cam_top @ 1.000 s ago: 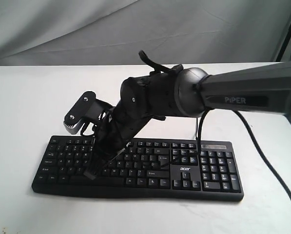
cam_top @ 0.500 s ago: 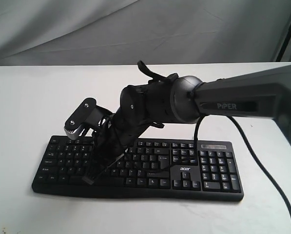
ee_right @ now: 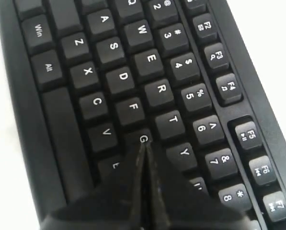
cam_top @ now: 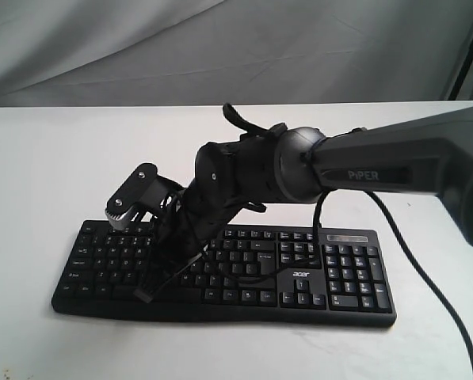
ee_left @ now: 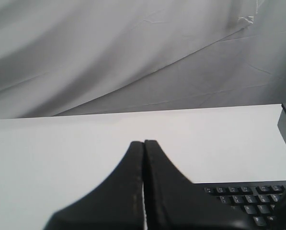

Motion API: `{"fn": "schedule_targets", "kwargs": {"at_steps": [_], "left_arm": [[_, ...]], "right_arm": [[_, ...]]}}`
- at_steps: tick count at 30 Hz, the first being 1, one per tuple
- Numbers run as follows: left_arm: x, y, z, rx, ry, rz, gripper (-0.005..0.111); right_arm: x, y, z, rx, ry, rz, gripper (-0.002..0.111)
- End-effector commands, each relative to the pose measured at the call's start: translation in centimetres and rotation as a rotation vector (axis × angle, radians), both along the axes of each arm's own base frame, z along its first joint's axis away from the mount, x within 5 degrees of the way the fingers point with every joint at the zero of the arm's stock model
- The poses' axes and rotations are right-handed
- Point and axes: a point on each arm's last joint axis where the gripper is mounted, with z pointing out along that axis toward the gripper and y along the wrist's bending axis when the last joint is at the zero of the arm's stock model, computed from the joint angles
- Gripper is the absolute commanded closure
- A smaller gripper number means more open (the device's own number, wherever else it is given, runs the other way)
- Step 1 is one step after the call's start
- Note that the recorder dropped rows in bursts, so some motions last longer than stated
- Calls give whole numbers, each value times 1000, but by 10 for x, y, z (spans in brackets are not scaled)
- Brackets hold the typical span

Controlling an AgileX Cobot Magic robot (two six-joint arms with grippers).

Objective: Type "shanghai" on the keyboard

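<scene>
The black keyboard [cam_top: 331, 273] lies on the white table with its "acer" logo near the arrow keys. My right arm reaches across it to its left half. In the exterior view the right gripper [cam_top: 146, 291] is shut and points steeply down at the keys. The right wrist view shows this gripper [ee_right: 144, 145] with its closed tips at the G key [ee_right: 135, 138], between F, T, Y and V; whether it touches cannot be told. My left gripper [ee_left: 143, 142] is shut on nothing, above bare table, with a keyboard [ee_left: 248, 201] corner beside it. The exterior view does not show it.
A black cable [cam_top: 319, 229] hangs from the right arm over the keyboard's middle, and another [cam_top: 426, 261] trails off to the right. The right wrist camera block [cam_top: 133, 194] juts out above the keyboard's left end. A grey cloth [cam_top: 101, 47] backs the table.
The right gripper has moved slightly lower over the keyboard's left half during the last second; over the last half second it has barely moved.
</scene>
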Motion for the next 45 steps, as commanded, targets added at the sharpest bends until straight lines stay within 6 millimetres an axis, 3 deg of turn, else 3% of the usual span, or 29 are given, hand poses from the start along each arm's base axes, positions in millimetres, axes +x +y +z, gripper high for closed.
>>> {"fn": "schedule_targets", "kwargs": {"at_steps": [1,17,19,21,23,27,30,32,37,45], "left_arm": [[0,0,0,-2,-7,-6,107],[0,0,0,-2,-7,-6,107],[0,0,0,-2,-7,-6,107],[0,0,0,-2,-7,-6,107],[0,0,0,-2,-7,-6,107],[0,0,0,-2,-7,-6,107],[0,0,0,-2,-7,-6,107],[0,0,0,-2,-7,-6,107],[0,0,0,-2,-7,-6,107],[0,0,0,-2,-7,-6,107]], "right_arm": [[4,-3,0,2,-2,-9,108],[3,-5,-10,-20,22,-15,108],[5,-5,-6,-12,10,-13,108],[7,-4,11,31,-38,-11,108],[5,4,27,72,-70,3,108],[8,31,34,100,-76,49,108],[7,64,27,99,-49,107,108],[9,74,20,91,-33,122,108],[9,85,9,73,-9,147,108],[9,85,10,70,-5,149,108]]}}
